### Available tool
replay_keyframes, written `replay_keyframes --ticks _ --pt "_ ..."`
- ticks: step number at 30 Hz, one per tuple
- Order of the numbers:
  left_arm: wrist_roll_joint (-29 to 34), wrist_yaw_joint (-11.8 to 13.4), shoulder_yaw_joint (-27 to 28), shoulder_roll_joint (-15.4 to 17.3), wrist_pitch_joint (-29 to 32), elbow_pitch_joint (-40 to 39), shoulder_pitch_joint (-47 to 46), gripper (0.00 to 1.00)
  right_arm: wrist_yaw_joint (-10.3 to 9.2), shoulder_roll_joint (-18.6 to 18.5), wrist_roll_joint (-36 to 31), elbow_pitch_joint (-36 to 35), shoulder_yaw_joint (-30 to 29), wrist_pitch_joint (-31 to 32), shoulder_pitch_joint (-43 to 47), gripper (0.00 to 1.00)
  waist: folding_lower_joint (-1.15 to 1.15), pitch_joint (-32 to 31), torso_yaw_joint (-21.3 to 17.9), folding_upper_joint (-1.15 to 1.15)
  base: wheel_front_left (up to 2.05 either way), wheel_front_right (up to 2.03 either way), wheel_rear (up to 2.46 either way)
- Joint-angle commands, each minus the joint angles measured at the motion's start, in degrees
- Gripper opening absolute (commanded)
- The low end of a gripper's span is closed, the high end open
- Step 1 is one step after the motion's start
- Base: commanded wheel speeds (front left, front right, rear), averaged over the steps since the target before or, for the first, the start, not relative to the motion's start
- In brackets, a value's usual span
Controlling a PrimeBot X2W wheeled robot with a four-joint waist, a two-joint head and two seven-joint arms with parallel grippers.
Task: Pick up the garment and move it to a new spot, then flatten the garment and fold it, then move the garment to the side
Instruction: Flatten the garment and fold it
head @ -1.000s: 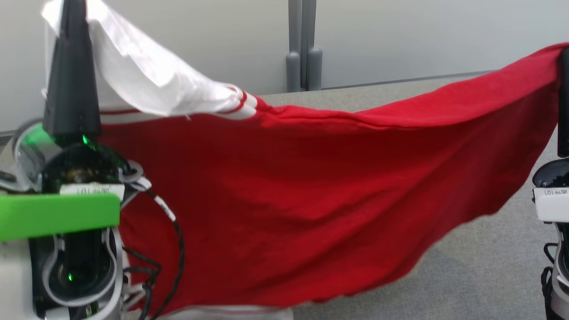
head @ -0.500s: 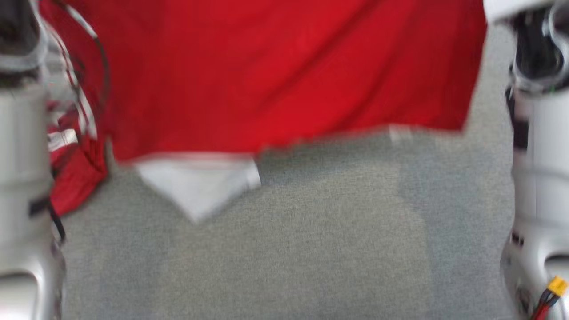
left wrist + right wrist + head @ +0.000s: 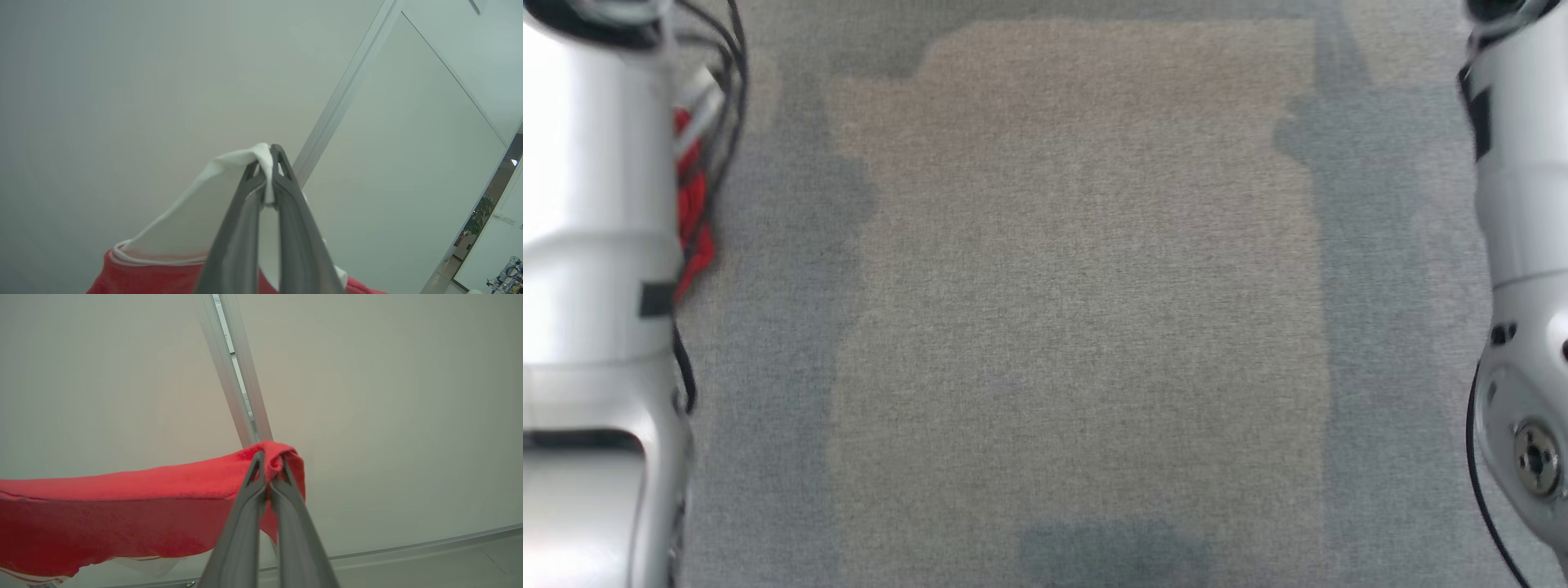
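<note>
- left gripper (image 3: 269, 158): fingers clamped tight on a white fold of the garment (image 3: 192, 216). The cloth is pinched right at the tips, and a small tuft pokes over the top.
- Below that white part there is a trim edge, then red cloth along the bottom of the left wrist view.
- right gripper (image 3: 269, 461): fingers pressed together on a red corner of the garment. The cloth wraps over both tips and hangs a little way down the far side.
- From that grip the red cloth runs off to the left of the right wrist view as a sagging band. A bit of white shows under its lower edge.
- So the garment is held up off the ground at two points, white end on the left and red end on the right.
- Both grippers point up against a pale wall (image 3: 122, 81). A metal post (image 3: 239, 375) runs up the wall behind the right gripper's tips.
- Head view is blurred and looks down on a grey surface (image 3: 1078, 286), with a lighter patch in the middle and darker shadow bands on either side.
- left forearm (image 3: 596, 245) runs along the left edge, right forearm (image 3: 1523, 204) along the right edge.
- A sliver of red cloth (image 3: 692, 212) shows just beside the left forearm, next to a black cable (image 3: 737, 73).
</note>
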Motion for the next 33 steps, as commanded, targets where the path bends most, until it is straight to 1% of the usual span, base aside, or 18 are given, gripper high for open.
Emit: replay_keyframes --ticks 1,5,8,10,13,14,17,18,19,22,26,29,33 --pt "-0.4 -1.0 -0.2 -0.2 -0.8 -0.1 2.7 0.0 0.03 -0.5 1.0 1.3 0.9 -1.1 2.3 0.0 -0.01 2.1 1.9 0.62 0.0 0.0 0.0" --pt "-0.9 -3.0 -1.4 0.2 -1.7 -2.8 12.1 0.0 0.03 -0.5 4.9 4.1 6.3 -3.3 8.4 0.0 -0.01 2.0 1.8 0.62 0.0 0.0 0.0" --pt "-1.6 -3.4 -1.3 1.5 -2.2 -7.9 20.1 0.0 0.02 -1.2 9.5 3.4 10.5 -4.0 13.1 0.0 -0.01 1.3 1.2 0.62 0.0 0.0 0.0" --pt "-2.4 -2.6 -0.9 2.2 -1.7 -11.9 25.7 0.0 0.02 -2.1 12.5 2.1 13.3 -4.6 15.9 0.0 -0.01 0.8 0.8 0.62 0.0 0.0 0.0" --pt "-2.9 -0.9 -0.5 3.3 -1.3 -18.5 33.4 0.0 0.02 -3.6 16.9 -0.1 15.6 -5.5 19.9 0.0 -0.01 -0.2 0.5 0.62 0.0 0.0 0.0" --pt "-2.9 -0.9 -0.5 3.3 -1.3 -18.5 33.4 0.0 0.02 -3.6 16.9 -0.1 15.6 -5.5 19.9 0.0 -0.01 -0.2 0.5 0.62 0.0 0.0 0.0" --pt "-3.1 1.0 -0.5 3.8 -0.7 -24.6 40.5 0.0 0.02 -5.0 20.8 -3.0 17.1 -6.1 23.6 0.0 -0.01 -1.1 0.4 0.62 0.0 0.0 0.0" --pt "-3.3 2.1 -0.5 3.7 -0.8 -28.1 44.4 0.0 0.02 -5.9 22.9 -5.1 17.8 -6.5 26.1 0.0 -0.01 -1.7 0.4 0.62 0.0 0.0 0.0" --pt "-3.3 2.1 -0.5 3.7 -0.8 -28.1 44.4 0.0 0.02 -5.9 22.9 -5.1 17.8 -6.5 26.1 0.0 -0.01 -1.7 0.4 0.62 0.0 0.0 0.0" --pt "-3.6 3.4 -1.2 3.5 -0.4 -32.1 50.1 0.0 0.02 -6.8 25.3 -8.4 18.4 -7.0 30.0 0.0 -0.01 -2.6 0.4 0.62 0.0 0.0 0.0" --pt "-3.8 4.4 -2.6 3.1 -0.2 -35.0 56.9 0.0 0.02 -8.2 26.5 -13.0 18.3 -7.4 36.0 0.0 -0.01 -4.0 0.5 0.62 0.0 0.0 0.0" --pt "-3.9 5.5 -3.0 3.4 -0.1 -36.0 61.6 0.0 0.02 -8.9 26.0 -16.0 17.5 -7.6 40.8 0.0 -0.01 -5.4 0.5 0.62 0.0 0.0 0.0" --pt "-3.9 6.8 -3.4 3.9 -0.2 -35.9 67.8 0.0 0.02 -8.5 24.4 -18.9 15.9 -7.8 46.9 0.0 -0.01 -7.4 0.0 0.62 0.0 0.0 0.0"
